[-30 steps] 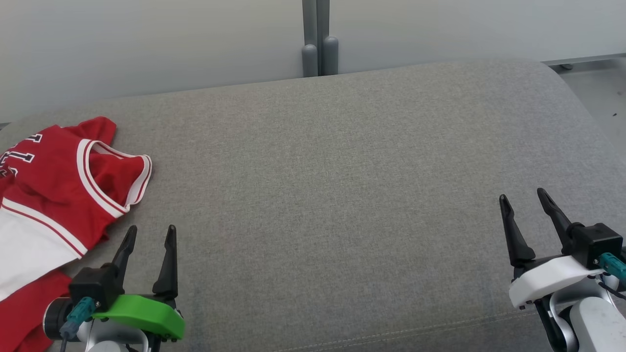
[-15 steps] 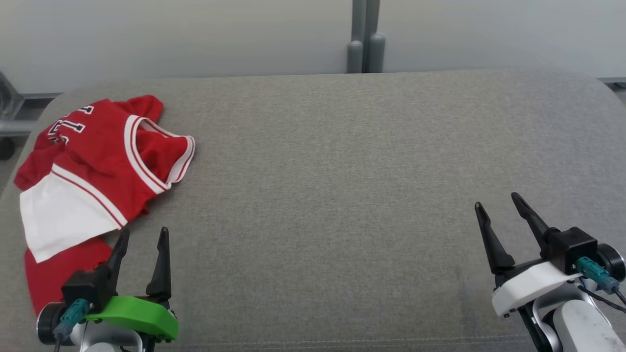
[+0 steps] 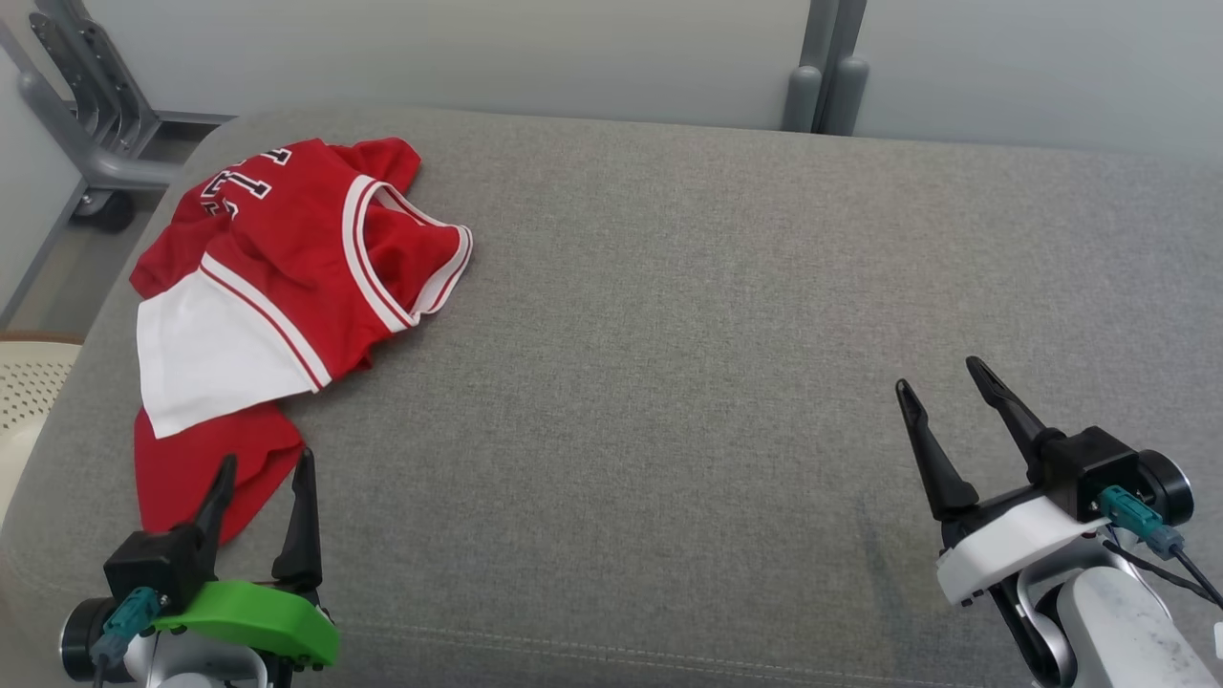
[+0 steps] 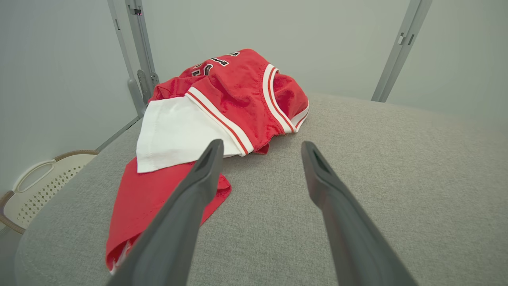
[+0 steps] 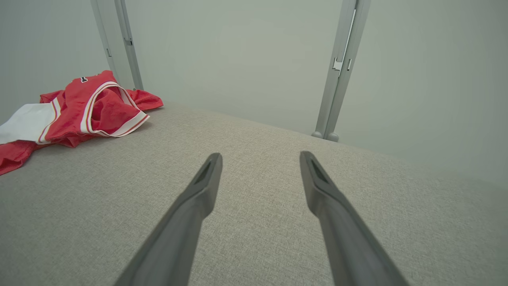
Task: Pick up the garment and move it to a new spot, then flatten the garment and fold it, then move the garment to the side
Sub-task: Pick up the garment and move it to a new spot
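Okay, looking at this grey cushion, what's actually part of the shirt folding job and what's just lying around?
Part of the job:
- red jersey, crumpled at the cushion's far left
- left gripper, open, near the jersey's lower edge
- right gripper, open, far to the right
- grey cushion, the work surface

Just lying about:
- cream perforated basket
- grey metal frame
- grey wall posts

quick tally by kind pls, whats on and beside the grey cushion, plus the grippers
red and white jersey: 1
grippers: 2, left gripper and right gripper, jaws open on both
cream basket: 1
total: 4
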Available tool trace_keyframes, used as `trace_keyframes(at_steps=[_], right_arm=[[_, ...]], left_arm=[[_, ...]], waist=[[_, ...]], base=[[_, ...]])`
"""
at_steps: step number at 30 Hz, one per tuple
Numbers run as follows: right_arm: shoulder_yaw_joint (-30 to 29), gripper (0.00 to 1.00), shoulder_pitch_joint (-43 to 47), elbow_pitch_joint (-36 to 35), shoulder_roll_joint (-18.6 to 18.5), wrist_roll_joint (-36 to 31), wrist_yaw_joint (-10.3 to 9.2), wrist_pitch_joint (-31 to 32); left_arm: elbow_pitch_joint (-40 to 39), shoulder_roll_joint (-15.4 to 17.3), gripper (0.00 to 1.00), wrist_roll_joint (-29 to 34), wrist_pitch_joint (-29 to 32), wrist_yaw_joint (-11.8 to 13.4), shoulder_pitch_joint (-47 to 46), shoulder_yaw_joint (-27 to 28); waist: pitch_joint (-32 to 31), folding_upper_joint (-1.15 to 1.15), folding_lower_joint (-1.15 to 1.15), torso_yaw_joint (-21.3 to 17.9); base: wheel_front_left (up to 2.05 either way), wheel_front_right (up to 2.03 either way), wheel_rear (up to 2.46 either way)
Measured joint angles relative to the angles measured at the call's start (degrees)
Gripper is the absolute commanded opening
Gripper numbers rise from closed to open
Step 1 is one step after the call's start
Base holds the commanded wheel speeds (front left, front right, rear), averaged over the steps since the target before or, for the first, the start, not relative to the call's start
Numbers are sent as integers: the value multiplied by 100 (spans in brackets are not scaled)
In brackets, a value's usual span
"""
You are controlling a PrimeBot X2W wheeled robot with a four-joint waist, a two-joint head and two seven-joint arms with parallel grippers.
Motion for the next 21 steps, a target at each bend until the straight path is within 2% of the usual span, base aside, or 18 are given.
trace_keyframes(at_steps=[5, 10, 21], right_arm=[[22, 100, -79, -49, -10, -20, 24, -1], [27, 100, -233, -185, -82, -111, 26, -2], [267, 100, -836, -471, -208, -315, 75, -18]], left_arm=[[111, 22, 100, 0, 0, 0, -79, -20], [461, 89, 100, -54, 38, -7, -686, -104], [1486, 438, 100, -380, 1795, 2, -2413, 107]], waist=[[158, 0, 0, -51], [424, 0, 0, -125], [1222, 0, 0, -244]], base=[[0, 0, 0], [0, 0, 0], [0, 0, 0]])
